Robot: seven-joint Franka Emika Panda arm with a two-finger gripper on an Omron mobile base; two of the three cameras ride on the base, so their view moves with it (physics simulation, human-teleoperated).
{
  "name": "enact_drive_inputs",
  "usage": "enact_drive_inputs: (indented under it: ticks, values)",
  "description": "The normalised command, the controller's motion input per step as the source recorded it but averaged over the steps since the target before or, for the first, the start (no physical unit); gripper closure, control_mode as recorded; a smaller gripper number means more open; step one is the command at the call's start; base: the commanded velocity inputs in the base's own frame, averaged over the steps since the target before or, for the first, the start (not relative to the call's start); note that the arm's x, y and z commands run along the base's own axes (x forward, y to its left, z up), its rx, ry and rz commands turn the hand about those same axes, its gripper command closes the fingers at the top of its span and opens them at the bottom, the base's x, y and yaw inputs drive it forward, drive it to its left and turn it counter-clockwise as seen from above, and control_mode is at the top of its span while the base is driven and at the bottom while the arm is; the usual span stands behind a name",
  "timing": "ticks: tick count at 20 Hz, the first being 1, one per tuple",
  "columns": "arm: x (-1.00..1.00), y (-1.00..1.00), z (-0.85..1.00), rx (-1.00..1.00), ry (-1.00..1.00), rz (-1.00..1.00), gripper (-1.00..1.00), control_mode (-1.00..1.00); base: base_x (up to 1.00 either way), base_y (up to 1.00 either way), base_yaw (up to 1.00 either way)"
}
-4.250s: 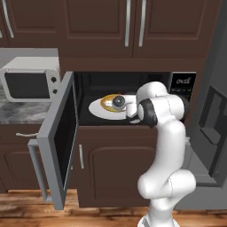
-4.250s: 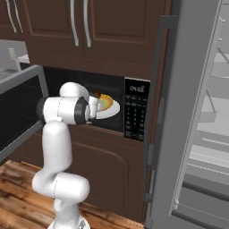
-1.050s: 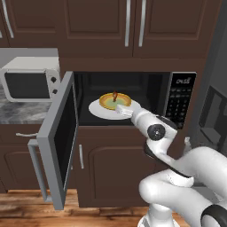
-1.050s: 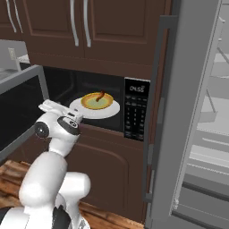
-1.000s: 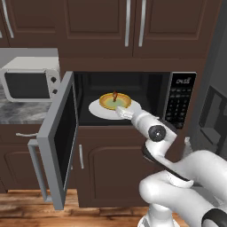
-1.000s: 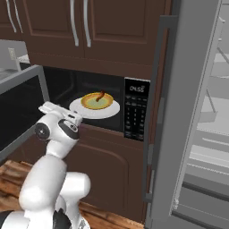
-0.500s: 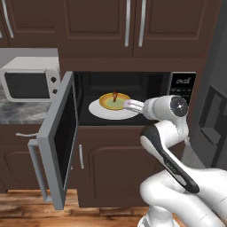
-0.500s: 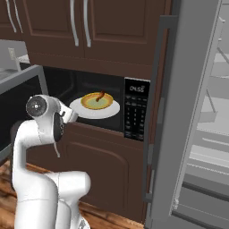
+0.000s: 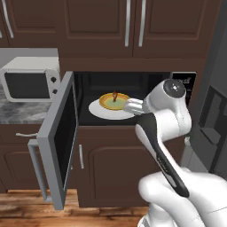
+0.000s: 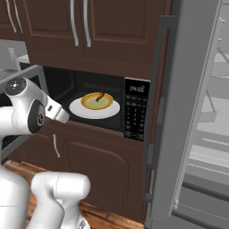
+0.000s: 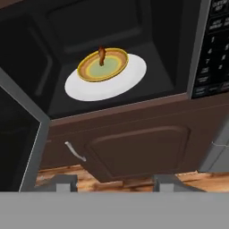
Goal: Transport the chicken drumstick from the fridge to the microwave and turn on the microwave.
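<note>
Arm swung back, jaws state unclear, well clear of chicken drumstick (image 11: 102, 55) in microwave (image 9: 133, 84).

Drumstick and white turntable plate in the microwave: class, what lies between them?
A yellow-rimmed bowl: the drumstick stands in it, and it rests on the white plate, clearest in the hand view.
</note>
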Motion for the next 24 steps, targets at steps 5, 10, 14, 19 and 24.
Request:
enact_drive_inputs:
  ticks: [5,10,14,19,24]
  values:
    - [-0.55,0.03,0.0,-0.09,0.04,-0.04,1.0,-1.0,0.0,0.0,0.0]
    - [-0.74,0.29,0.02,-0.29,-0.05,0.02,1.0,-1.0,0.0,0.0,0.0]
    - [-0.69,0.35,0.0,-0.46,-0.16,0.24,1.0,-1.0,0.0,0.0,0.0]
    - [-0.62,0.25,0.0,-0.51,-0.08,0.28,1.0,-1.0,0.0,0.0,0.0]
    - [-0.41,0.56,0.0,-0.51,0.01,0.13,1.0,-1.0,0.0,0.0,0.0]
